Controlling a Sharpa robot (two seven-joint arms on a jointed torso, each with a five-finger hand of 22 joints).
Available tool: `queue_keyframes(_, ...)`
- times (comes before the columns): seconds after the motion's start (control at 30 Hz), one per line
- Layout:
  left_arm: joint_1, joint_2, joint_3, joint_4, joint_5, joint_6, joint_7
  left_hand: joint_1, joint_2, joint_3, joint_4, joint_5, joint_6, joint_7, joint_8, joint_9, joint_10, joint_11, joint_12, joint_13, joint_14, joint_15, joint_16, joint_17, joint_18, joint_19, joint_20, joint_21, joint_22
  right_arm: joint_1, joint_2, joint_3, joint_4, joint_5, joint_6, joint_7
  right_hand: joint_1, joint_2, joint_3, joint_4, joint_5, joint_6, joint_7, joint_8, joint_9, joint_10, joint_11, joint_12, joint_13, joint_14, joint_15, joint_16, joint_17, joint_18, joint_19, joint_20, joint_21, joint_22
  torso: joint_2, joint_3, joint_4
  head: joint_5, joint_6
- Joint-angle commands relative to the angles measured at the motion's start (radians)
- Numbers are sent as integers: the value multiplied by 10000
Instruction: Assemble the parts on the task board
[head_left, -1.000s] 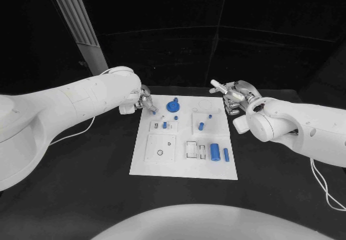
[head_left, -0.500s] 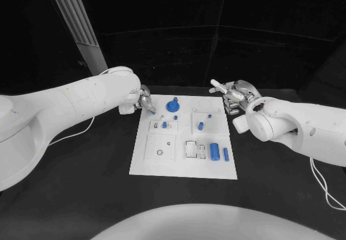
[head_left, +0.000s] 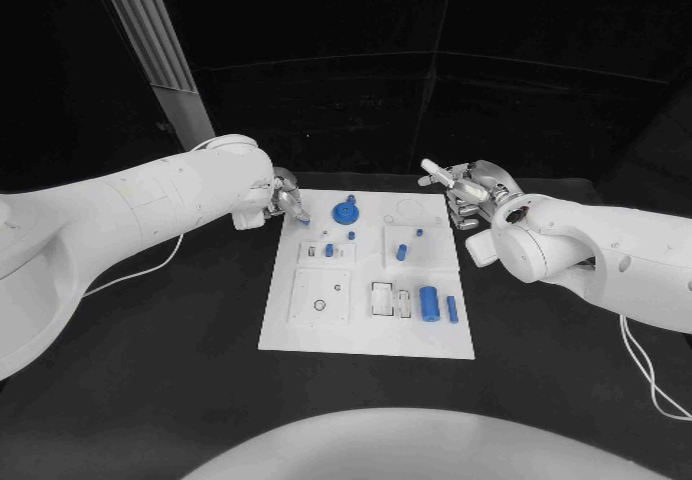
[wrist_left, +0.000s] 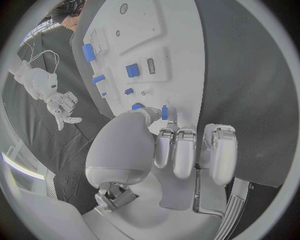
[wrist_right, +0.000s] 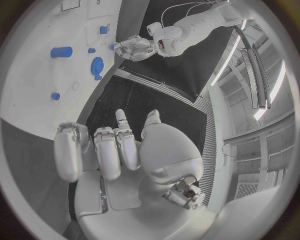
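Pick-up underway: left hand (wrist_left: 164, 137) pinching peg (wrist_left: 165, 112) at board (head_left: 368, 325) corner; right hand (head_left: 464, 190) spread, idle. Next: seating peg squarely.

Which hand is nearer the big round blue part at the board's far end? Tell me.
Left. The left hand is at the task board's far left corner, just beside the round blue part. The right hand hangs off the board's far right corner, farther away.

Black table (head_left: 159, 400) under it all; ribbed pale post (head_left: 152, 55) stands at back left, thin white cable (head_left: 144, 270) trails across tabletop.
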Motion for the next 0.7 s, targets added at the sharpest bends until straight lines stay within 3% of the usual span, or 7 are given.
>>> queue_keyframes(0.03,87,-133,3,152,-42,-611,833,-15,-133,274,-189,-52,117,-59,68,22,1023,22,23,2627,982,-8,30,2634,-141,1035,-66,40,2633,16,-3,5,-5,-37,41,44,16,56,-75,-11,-33,-59,114,55,12,1024,56,25,2628,1040,53,24,2633,102,184,59,30,2184,-5,-1,4,-7,4)
queue_keyframes(0.43,309,-864,3,1098,-41,-224,1061,-277,-294,274,-85,-97,197,-82,138,69,1023,5,23,2627,982,-18,30,2634,-141,1035,-68,40,2633,16,-17,5,-19,-40,46,33,16,56,-75,-11,-33,-59,114,55,12,1024,56,25,2628,1040,53,24,2633,102,184,59,30,2184,4,-1,-7,9,-29)
queue_keyframes(0.7,411,-1589,2,2197,-40,124,825,-383,-341,201,-24,-121,243,-100,165,82,1023,-10,23,2627,982,-26,30,2634,-141,1035,-73,40,2633,15,-63,5,-2,-40,33,25,16,56,-75,-11,-33,-59,114,55,12,1024,56,25,2628,1040,53,24,2633,102,184,59,30,2184,14,-2,-2,6,-104)
